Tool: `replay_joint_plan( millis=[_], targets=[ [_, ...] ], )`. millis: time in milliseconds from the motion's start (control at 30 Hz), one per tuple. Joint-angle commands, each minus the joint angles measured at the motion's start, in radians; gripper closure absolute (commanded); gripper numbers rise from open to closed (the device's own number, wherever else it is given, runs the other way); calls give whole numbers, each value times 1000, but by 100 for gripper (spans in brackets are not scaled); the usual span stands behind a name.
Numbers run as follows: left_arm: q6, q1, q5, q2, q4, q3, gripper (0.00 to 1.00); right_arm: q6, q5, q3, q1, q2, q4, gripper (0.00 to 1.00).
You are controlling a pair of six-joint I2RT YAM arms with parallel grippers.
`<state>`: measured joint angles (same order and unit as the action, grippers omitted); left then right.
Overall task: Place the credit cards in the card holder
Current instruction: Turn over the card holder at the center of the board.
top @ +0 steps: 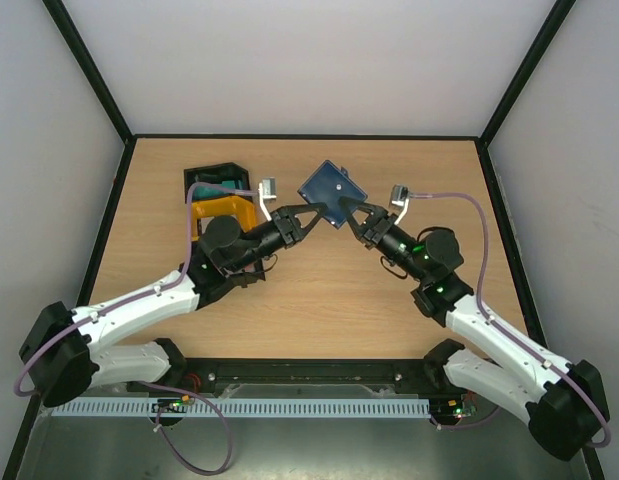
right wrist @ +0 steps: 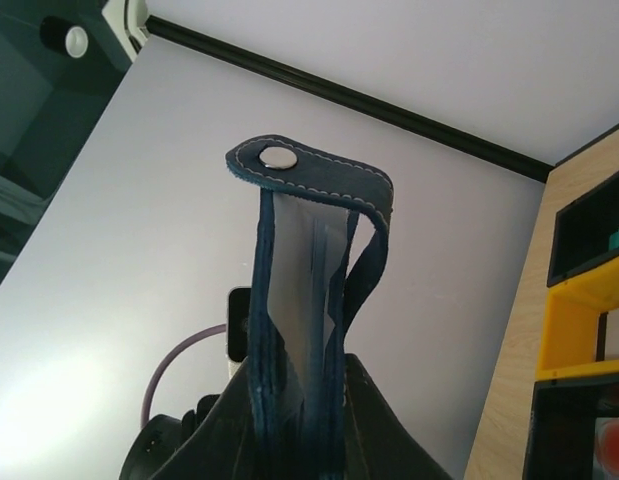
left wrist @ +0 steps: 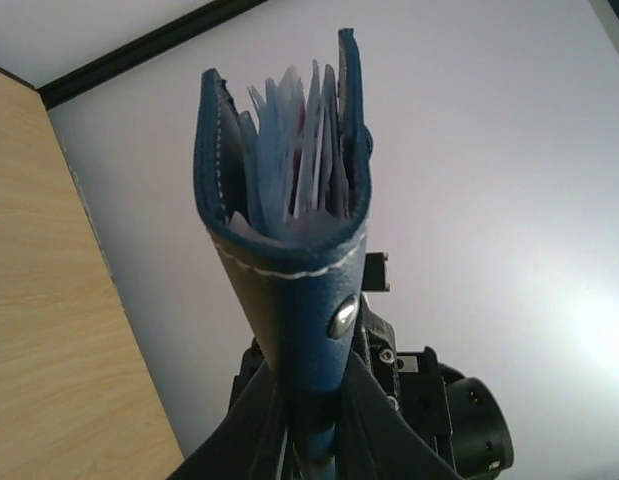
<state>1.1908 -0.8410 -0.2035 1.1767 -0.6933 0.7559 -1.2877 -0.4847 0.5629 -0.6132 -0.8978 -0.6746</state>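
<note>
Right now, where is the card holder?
In the top view, the card holder is held over the far middle of the table, gripped between the left gripper and the right gripper, with the yellow tray to its left.

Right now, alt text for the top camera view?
The left claw and right claw both pinch a dark blue card holder above a wooden table. Black and yellow trays sit beyond the left arm.
</note>
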Motion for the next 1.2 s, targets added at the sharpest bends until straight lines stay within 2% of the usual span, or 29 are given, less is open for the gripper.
replay_joint_plan(
  millis=[0,100,167,267,400,500,633,767,900,1000,1167],
  targets=[
    [-30,19,9,9,12,-5,96,51,8,-29,-3,86,84,83],
    [-60,48,-19,9,63,-42,98,145,90,-28,-2,147,271,57],
    [-118,65,-58,22,143,-52,98,224,205,-25,-2,201,475,41],
    [-234,78,-125,62,287,-53,97,284,406,-23,-2,280,742,32],
    [-353,79,-306,190,356,-24,98,312,603,7,-2,303,1021,30],
    [-410,60,-484,332,356,50,98,316,656,35,-2,260,1134,29],
    [-414,24,-607,472,286,110,98,291,680,59,-2,173,1221,28],
    [-456,7,-597,614,392,179,98,273,637,29,-2,125,1217,28],
    [-470,13,-587,691,414,194,98,312,570,8,-2,85,1199,29],
    [-501,33,-573,733,451,214,98,335,554,1,-2,58,1216,32],
    [-597,67,-479,764,617,228,95,361,482,-30,-2,-7,1179,42]
  ],
)
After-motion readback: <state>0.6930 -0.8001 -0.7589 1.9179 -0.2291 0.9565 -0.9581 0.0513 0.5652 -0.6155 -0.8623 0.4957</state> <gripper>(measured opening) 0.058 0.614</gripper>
